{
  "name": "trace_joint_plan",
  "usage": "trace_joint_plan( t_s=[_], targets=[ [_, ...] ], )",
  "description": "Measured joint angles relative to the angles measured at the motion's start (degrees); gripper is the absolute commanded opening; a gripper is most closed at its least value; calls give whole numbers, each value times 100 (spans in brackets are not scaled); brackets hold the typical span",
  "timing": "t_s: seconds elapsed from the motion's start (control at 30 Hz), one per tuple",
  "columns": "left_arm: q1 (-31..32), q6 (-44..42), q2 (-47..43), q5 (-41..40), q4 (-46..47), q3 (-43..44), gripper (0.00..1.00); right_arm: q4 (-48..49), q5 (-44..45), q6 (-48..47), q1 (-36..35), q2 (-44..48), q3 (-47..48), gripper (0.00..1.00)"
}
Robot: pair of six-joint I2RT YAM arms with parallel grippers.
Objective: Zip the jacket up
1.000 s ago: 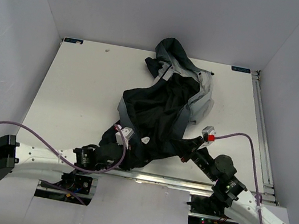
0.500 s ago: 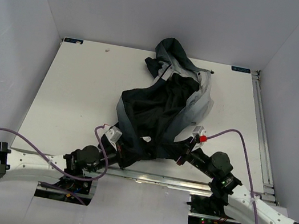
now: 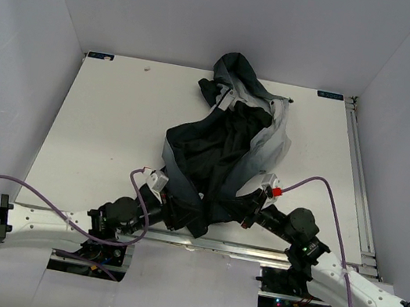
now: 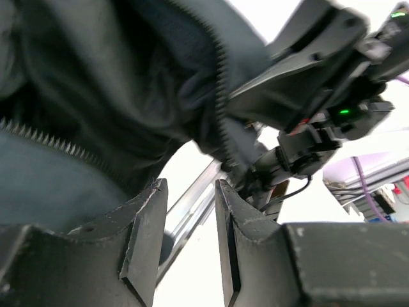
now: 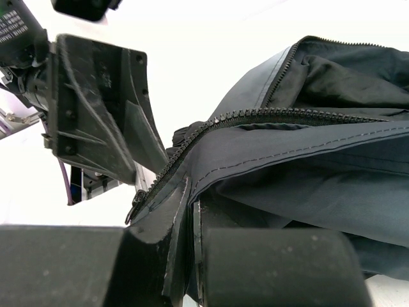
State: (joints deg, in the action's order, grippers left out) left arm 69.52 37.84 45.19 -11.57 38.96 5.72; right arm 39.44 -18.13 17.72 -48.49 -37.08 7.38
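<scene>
Down at the near edge both arms reach in low, their grippers close together at the hem of the jacket (image 3: 220, 156). The right gripper (image 5: 190, 211) is clenched on the cloth, its fingers pinching a dark fold of the hem just beside the low end of the zipper (image 5: 287, 116), whose teeth run off to the right in the wrist view. The left gripper (image 4: 190, 192) is released: its jaws stand apart, only bright table and a metal rail show through the gap, and dark fabric edged with zipper teeth hangs just above and behind the fingertips. A purple cable (image 3: 47, 193) loops off the left arm. Moving out, the jacket lies crumpled on the white table (image 3: 107, 120), a little right of centre, stretching from the grippers toward the back. A light grey panel (image 3: 275, 138) runs down its right side, and its dark hood (image 3: 232, 67) bunches against the far edge.
</scene>
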Motion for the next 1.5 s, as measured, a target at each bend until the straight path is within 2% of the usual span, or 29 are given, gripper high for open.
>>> trace_joint_plan(
  t_s=[0.1, 0.3, 0.53, 0.67, 0.97, 1.07, 1.23, 1.33, 1.43, 1.5],
  targets=[
    [0, 321, -6, -130, -575, 76, 51, -32, 21, -22, 0, 39, 0, 8],
    [0, 1045, 225, -239, -2388, 782, 61, -134, 195, -28, 0, 210, 0, 8],
    [0, 1387, 1028, -231, -3826, 1812, 61, -331, 632, -17, 0, 400, 0, 8],
    [1, 1557, 1654, -159, -4194, 2327, 61, -501, 842, -20, 0, 639, -11, 8],
    [9, 1913, 2514, -89, -4748, 2514, 55, -854, 1112, -20, 0, 1283, -86, 8],
    [11, 1969, 2841, -95, -4888, 2675, 48, -942, 1195, -20, 0, 1501, -122, 8],
    [21, 2070, 3012, -212, -5016, 2742, 26, -1001, 1250, -19, 0, 1666, -231, 8],
    [30, 2072, 2836, -307, -4944, 2660, 17, -1040, 1281, -20, 0, 1668, -240, 8],
    [36, 1983, 2481, -369, -4761, 2438, 0, -1046, 1286, -20, 0, 1606, -240, 8],
    [37, 1857, 2210, -408, -4587, 2266, 0, -1045, 1277, -22, 0, 1519, -240, 8]
  ],
)
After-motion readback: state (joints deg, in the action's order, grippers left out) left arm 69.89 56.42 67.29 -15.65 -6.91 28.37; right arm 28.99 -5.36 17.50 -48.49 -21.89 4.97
